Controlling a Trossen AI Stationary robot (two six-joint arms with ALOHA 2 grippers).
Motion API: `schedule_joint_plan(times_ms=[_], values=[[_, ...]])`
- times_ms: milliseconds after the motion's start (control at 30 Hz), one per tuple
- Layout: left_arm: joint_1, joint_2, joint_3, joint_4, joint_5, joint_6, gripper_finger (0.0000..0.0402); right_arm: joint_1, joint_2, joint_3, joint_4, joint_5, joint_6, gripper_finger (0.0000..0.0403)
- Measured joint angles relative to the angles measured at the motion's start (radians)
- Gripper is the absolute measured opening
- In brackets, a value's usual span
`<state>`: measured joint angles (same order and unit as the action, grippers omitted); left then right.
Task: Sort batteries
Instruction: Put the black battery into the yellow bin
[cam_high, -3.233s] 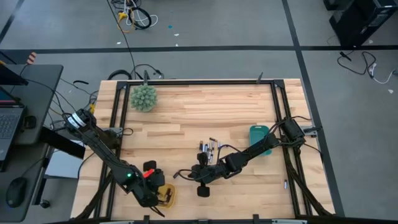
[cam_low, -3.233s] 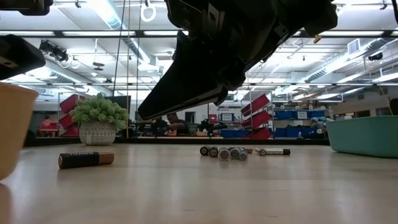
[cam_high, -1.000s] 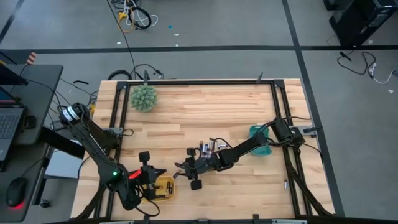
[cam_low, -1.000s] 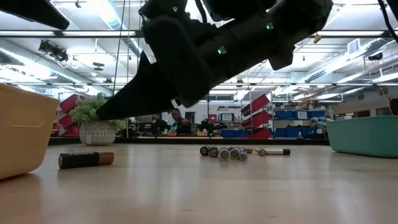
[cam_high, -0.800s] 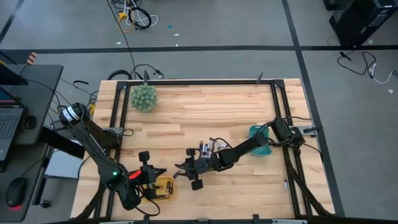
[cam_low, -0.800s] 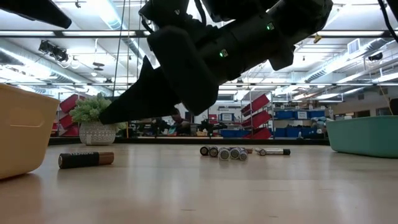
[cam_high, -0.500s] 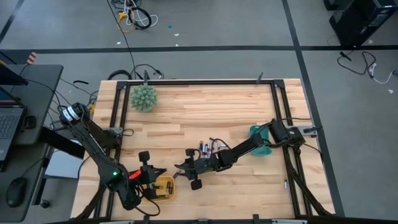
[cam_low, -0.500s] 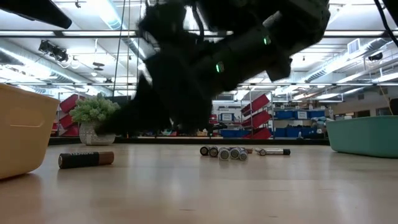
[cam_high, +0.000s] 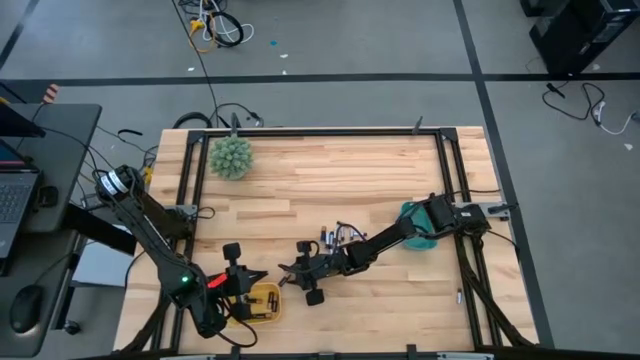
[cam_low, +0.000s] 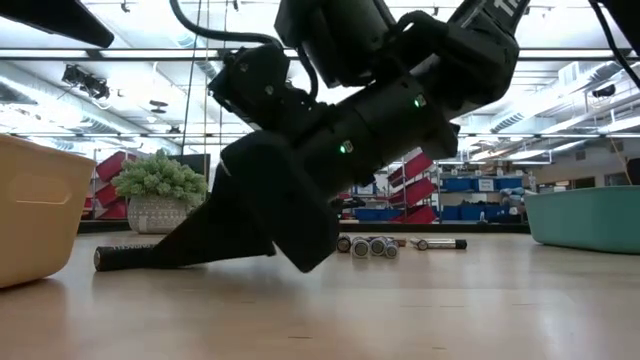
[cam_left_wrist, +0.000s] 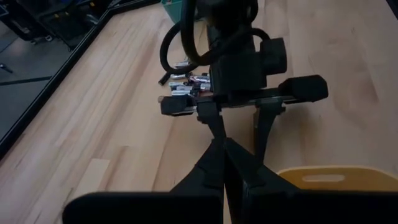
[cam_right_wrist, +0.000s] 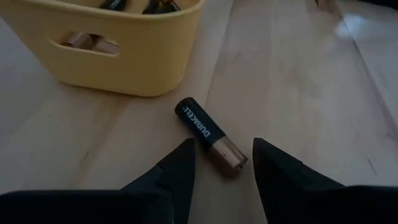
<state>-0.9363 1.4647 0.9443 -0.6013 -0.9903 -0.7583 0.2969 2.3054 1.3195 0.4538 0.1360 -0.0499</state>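
Observation:
A lone black-and-copper battery (cam_right_wrist: 208, 134) lies flat on the table just beside the yellow tray (cam_right_wrist: 112, 43), which holds other batteries. My right gripper (cam_right_wrist: 222, 155) is open and low over the table. Its two fingers stand on either side of the battery's copper end without visibly touching it. In the low view its fingertips (cam_low: 140, 255) reach table level and partly hide the battery (cam_low: 108, 259). My left gripper (cam_left_wrist: 227, 165) is shut on nothing, above the table beside the yellow tray (cam_high: 263, 303). A cluster of batteries (cam_high: 335, 238) lies on the table mid-right.
A teal tray (cam_high: 412, 217) stands at the right, partly under my right arm. A spiky green ball (cam_high: 231, 157) sits at the far left corner. The battery cluster (cam_low: 365, 244) lies behind my right gripper. Bare wood stretches across the far half of the table.
My right gripper has come down to the table, so its open fingers now stand around the lone battery's copper end. The battery and the trays have stayed where they were, and my left gripper has risen.

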Motion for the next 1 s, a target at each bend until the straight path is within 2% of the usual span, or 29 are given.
schedule_joint_plan(times_ms=[300, 867, 1000], values=[[0.0, 0.0, 0.0, -0.004, -0.001, 0.002, 0.0, -0.019, -0.001, 0.001, -0.02, -0.055, 0.004, 0.0129], [0.0, 0.0, 0.0, -0.004, -0.008, 0.015, 0.0, -0.039, -0.004, 0.002, -0.048, -0.127, -0.008, 0.0027], [0.0, 0.0, 0.0, 0.001, -0.009, 0.015, 0.0, -0.04, -0.026, 0.001, -0.081, -0.132, -0.034, 0.0023]])
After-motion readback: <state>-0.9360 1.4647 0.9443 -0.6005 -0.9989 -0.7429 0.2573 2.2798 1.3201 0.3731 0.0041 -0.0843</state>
